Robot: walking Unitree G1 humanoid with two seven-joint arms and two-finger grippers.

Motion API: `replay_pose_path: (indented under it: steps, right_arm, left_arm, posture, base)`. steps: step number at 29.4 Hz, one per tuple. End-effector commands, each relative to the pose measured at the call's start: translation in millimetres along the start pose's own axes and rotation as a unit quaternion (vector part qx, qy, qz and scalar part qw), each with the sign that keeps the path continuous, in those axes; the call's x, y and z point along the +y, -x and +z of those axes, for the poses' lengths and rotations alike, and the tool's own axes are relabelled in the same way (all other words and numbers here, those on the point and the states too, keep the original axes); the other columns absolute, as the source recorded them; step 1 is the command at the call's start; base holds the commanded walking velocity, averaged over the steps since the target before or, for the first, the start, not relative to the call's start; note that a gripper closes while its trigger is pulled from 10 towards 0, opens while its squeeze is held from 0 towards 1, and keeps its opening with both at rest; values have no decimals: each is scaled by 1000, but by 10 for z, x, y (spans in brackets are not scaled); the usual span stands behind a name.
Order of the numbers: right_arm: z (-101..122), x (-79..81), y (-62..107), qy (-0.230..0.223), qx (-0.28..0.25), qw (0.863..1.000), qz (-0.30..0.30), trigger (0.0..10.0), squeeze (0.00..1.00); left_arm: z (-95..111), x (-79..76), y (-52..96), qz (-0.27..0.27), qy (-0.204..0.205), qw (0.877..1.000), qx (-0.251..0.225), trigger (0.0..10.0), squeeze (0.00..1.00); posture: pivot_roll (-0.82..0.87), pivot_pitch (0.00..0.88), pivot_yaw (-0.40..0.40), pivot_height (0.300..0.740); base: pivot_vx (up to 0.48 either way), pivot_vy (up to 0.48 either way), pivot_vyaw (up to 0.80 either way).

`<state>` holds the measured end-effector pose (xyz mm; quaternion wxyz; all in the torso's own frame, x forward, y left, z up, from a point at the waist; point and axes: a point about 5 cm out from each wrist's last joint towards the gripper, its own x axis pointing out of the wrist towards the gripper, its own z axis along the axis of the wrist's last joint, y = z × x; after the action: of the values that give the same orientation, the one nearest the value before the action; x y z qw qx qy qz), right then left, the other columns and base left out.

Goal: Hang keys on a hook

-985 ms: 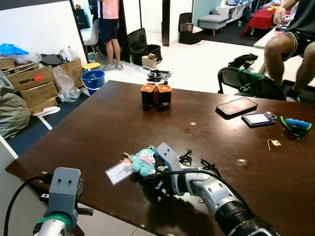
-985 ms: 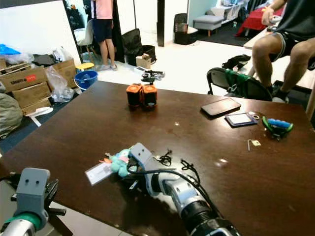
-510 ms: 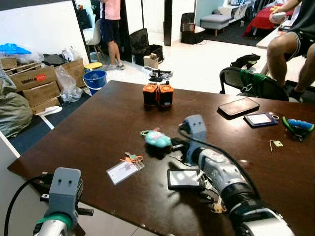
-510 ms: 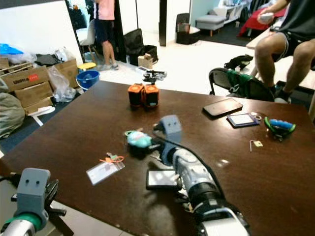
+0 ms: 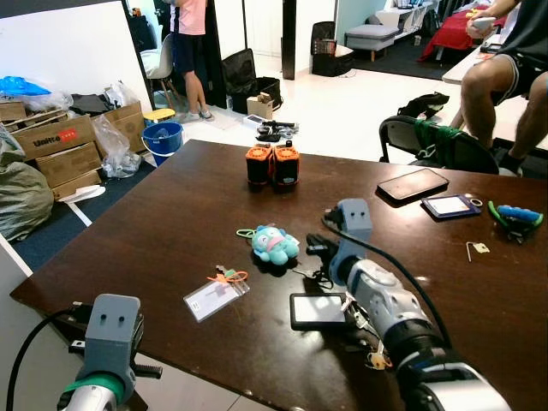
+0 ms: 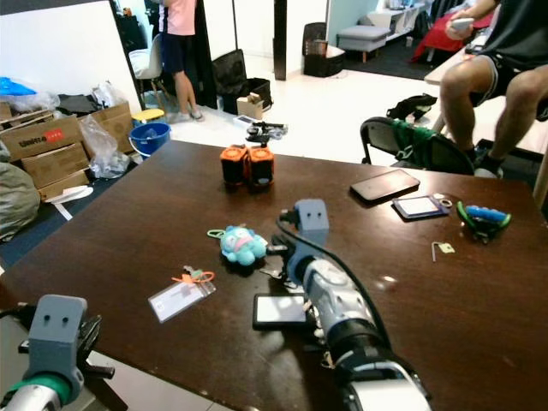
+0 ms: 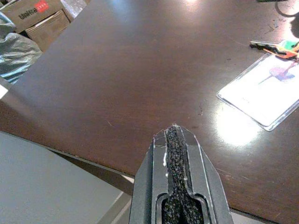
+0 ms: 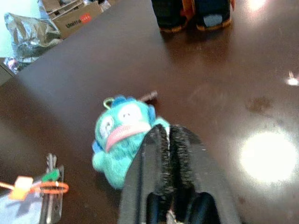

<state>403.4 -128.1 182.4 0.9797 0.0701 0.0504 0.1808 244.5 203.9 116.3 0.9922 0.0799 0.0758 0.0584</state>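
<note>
The keys point(image 5: 224, 276) carry an orange tag and lie on the dark wooden table point(image 5: 171, 223), touching a clear badge card point(image 5: 216, 297). Both show in the left wrist view: keys point(image 7: 278, 45), card point(image 7: 261, 95). A teal plush charm point(image 5: 274, 245) lies a little farther in, apart from the keys. My right gripper point(image 5: 310, 248) is shut, its tips point(image 8: 168, 129) right at the plush's point(image 8: 122, 135) edge, holding nothing. My left gripper point(image 7: 174, 128) is shut and hovers at the table's near edge, short of the card.
A black phone-like device point(image 5: 318, 311) lies under my right forearm, with a thin black cord point(image 5: 324, 276) beside it. Two orange-black blocks point(image 5: 272, 165) stand near the table's far edge. Phones point(image 5: 413, 184), pliers point(image 5: 516, 216) and a chair point(image 5: 437, 141) are at the far right. People are beyond.
My right gripper dragged the plush from beside the card toward the table's middle, then drew back to the right off it. The keys and card stayed. The left arm has not moved.
</note>
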Motion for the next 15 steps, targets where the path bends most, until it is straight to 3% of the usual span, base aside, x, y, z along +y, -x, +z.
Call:
replay_pose_path:
  steps: [1, 10, 15]
  right_arm:
    - [-61, 41, -16, -12, 10, 1000, 6, 10000, 1000]
    - [-75, 136, -74, -17, 26, 999, 19, 10000, 1000]
    - [-23, 219, -138, -40, 31, 999, 14, 10000, 1000]
  left_arm:
    - [-22, 54, 20, 9, -7, 1000, 9, 10000, 0]
    - [-14, 68, 59, 16, 15, 1000, 12, 10000, 0]
    - [60, 127, 138, 30, 47, 998, 10, 10000, 0]
  posture:
    - [2, 70, 179, 740]
    - [19, 98, 189, 740]
    - [57, 136, 200, 740]
  base:
    - [0, 0, 0]
    - [0, 0, 0]
    - [0, 0, 0]
